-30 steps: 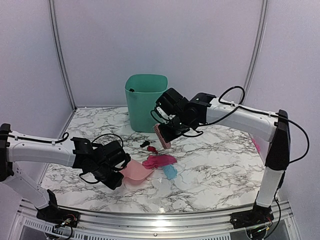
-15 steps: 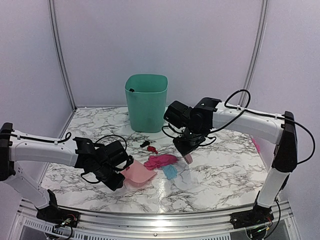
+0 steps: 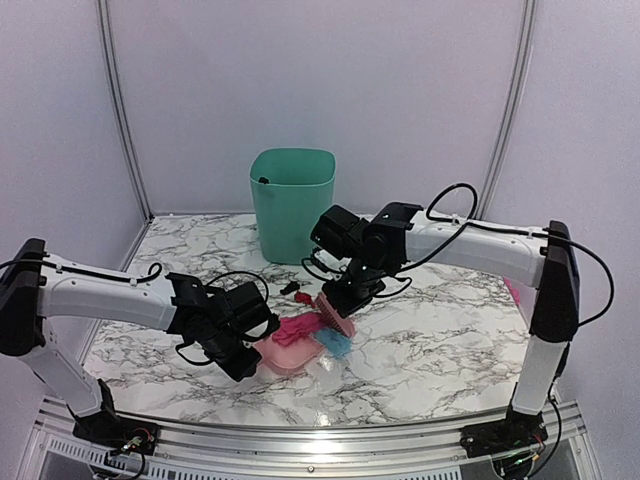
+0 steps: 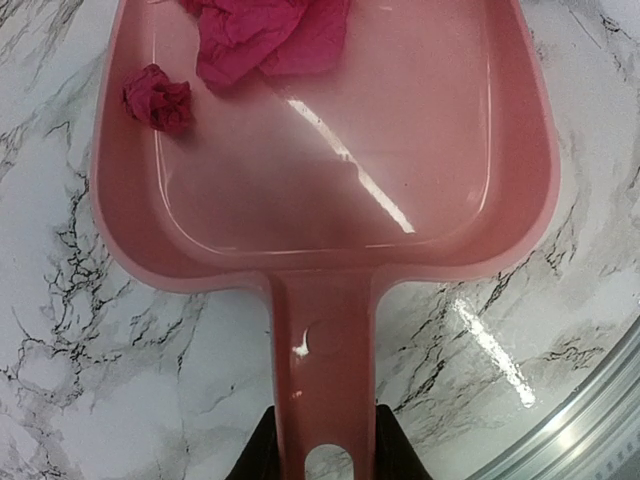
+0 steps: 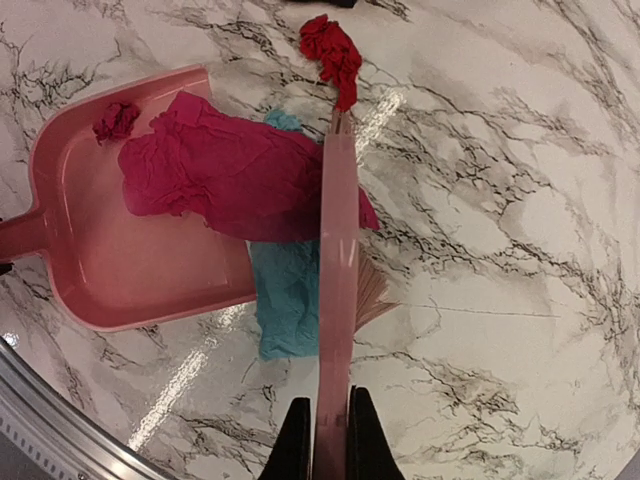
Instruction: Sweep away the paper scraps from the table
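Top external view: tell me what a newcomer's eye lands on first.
First comes the big magenta scrap, crumpled half inside the pink dustpan that the left gripper holds flat on the table, near its middle. Next is the pink brush in the right gripper, set across that scrap and a light blue scrap at the pan's mouth. Behind them the teal bin stands near the back wall.

The dustpan [image 5: 120, 270] lies on the tabletop [image 3: 440, 340] before the bin [image 3: 291, 205]. A small scrap [image 5: 115, 118] sits in it, a large scrap [image 5: 220, 170] overlaps its mouth, and the brush [image 5: 338, 260] stands just right.
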Controlling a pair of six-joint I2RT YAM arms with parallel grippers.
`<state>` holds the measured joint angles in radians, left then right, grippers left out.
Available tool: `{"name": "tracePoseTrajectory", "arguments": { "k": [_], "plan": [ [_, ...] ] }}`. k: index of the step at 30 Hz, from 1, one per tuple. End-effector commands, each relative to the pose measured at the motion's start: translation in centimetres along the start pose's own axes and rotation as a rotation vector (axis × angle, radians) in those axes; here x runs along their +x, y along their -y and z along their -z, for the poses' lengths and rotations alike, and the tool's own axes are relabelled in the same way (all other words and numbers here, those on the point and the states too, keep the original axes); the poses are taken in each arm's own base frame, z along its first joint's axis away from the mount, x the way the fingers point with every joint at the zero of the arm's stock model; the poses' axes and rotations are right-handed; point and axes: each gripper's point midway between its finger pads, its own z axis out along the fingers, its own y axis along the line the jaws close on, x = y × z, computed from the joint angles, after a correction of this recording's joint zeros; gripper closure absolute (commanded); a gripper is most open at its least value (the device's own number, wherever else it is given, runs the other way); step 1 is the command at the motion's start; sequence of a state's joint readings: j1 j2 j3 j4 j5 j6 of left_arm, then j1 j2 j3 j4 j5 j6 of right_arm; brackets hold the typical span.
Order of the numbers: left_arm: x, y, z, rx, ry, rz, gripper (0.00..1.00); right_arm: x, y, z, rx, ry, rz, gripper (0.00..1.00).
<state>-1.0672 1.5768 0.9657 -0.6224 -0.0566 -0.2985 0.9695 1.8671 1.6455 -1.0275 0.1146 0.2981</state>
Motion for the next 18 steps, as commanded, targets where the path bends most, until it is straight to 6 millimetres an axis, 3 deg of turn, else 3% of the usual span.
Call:
{"name": "tracePoseTrajectory", "arguments": {
  "k": [1, 9, 18],
  "plan": [
    [0.7, 0.7, -0.5, 0.019, -0.055, -0.026, 1.00, -1.5, -2.7, 0.0, -0.090, 0.039, 0.046, 1.00],
    [-0.6, 0.5, 0.0, -0.004, -0.015, -0.015, 1.00, -2.1, -5.5, -0.8, -0.182, 0.030, 0.084, 1.00],
    [-2.8, 0.3, 3.0, -0.007, 0.102, 0.021, 1.00, -3.6, -6.7, 0.8, -0.209, 0.102, 0.087, 1.00]
  ]
}}
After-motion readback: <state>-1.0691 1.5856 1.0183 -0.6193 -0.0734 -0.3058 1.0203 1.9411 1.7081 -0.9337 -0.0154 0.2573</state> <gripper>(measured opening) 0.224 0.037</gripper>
